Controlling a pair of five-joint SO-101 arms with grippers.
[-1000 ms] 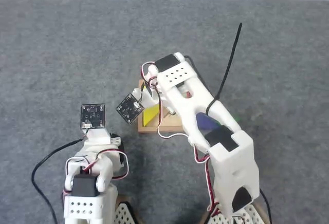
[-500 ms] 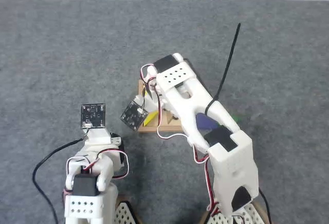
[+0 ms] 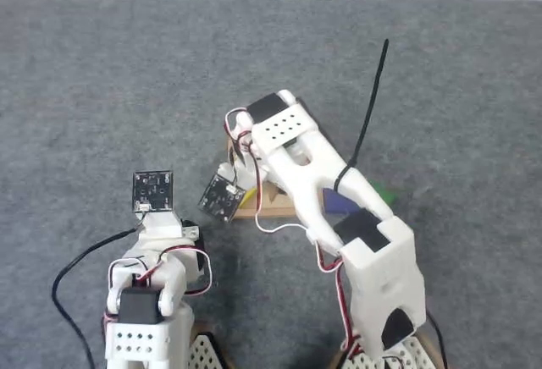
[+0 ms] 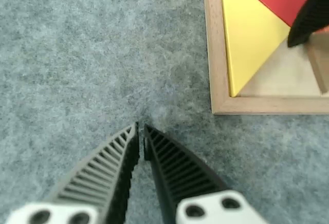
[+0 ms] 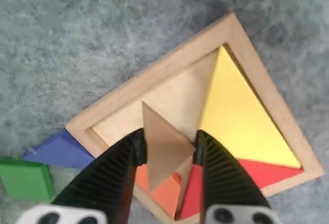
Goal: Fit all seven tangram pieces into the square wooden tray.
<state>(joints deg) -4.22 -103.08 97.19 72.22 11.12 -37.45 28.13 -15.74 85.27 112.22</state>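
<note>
The right arm (image 3: 339, 191) hides most of the square wooden tray (image 3: 264, 211) at centre frame. The right gripper (image 5: 169, 137) clasps a pale wooden triangle (image 5: 163, 157) over the tray's bare floor, beside a yellow triangle (image 5: 239, 118). The left gripper (image 4: 141, 131) is pinched together, empty.

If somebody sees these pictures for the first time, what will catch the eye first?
The right gripper holds a pale wooden triangle over the square tray, where a yellow triangle and a red piece lie. A blue piece and a green piece lie on the grey mat beside the tray.
</note>
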